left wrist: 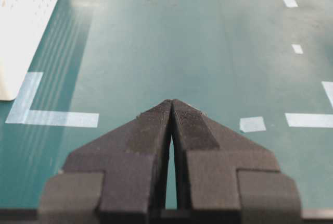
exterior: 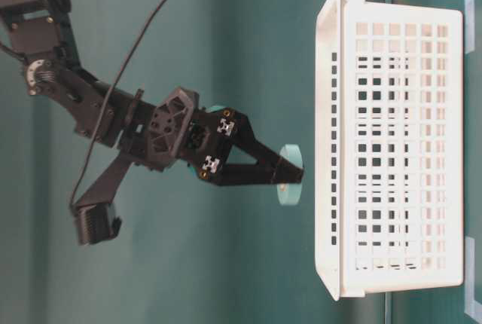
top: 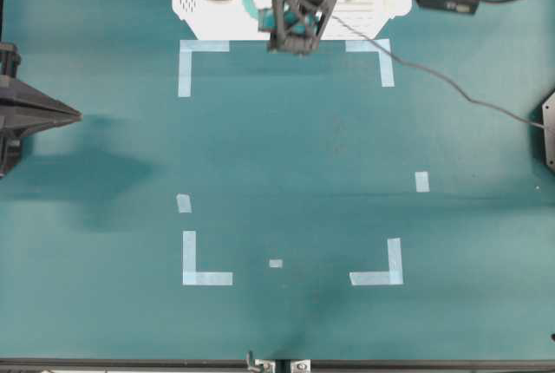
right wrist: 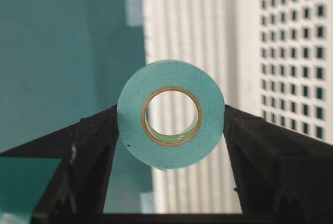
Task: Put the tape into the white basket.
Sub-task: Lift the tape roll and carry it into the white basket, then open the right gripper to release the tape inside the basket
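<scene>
Two tools | right tool [right wrist: 171, 125]: clamped on tape [right wrist: 171, 113] above white basket [exterior: 392, 151] | left tool [left wrist: 171, 110]: closed, empty

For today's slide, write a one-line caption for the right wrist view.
Right gripper holds the tape by its sides above the white basket.

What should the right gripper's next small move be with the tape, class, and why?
Probably lower it into the basket before letting go. The right gripper clamps the tape by its rim, and the wrist view shows the white basket's ribbed floor through the roll's hole, so the roll seems to hang over the basket's opening.
</scene>
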Available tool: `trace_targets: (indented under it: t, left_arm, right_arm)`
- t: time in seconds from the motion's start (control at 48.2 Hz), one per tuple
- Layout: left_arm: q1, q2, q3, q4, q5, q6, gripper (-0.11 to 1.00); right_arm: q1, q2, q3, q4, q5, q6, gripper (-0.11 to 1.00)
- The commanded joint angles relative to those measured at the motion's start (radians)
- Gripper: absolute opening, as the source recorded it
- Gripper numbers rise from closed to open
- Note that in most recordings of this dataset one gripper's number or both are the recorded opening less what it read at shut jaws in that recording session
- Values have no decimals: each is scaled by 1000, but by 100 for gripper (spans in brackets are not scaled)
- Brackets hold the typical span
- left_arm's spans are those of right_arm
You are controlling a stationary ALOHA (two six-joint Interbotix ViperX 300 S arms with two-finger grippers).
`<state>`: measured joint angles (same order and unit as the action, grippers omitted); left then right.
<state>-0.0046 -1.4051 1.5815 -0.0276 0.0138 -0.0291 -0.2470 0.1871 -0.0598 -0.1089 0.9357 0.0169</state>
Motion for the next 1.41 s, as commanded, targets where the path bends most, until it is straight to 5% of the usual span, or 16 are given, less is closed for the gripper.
trace_targets:
  t: [0.0, 0.352, 1.182, 1.306, 1.389]
  left_arm:
    - [-2, 9, -14, 2, -5, 2, -11]
    - [-2, 9, -14, 2, -6, 2, -11]
    - [-2, 9, -14, 2, -5, 2, -11]
    - [-2, 8, -12, 3, -5, 2, -11]
    - [-2, 9, -14, 2, -6, 2, -11]
  right_arm:
    - [-28, -44, -26, -2, 2, -3, 68]
    - [-106, -44, -23, 0, -8, -9, 68]
    - [-107, -32, -2, 11, 14, -8, 69]
    - [-106, -32, 0, 11, 14, -8, 93]
    - [-106, -32, 0, 11, 12, -8, 97]
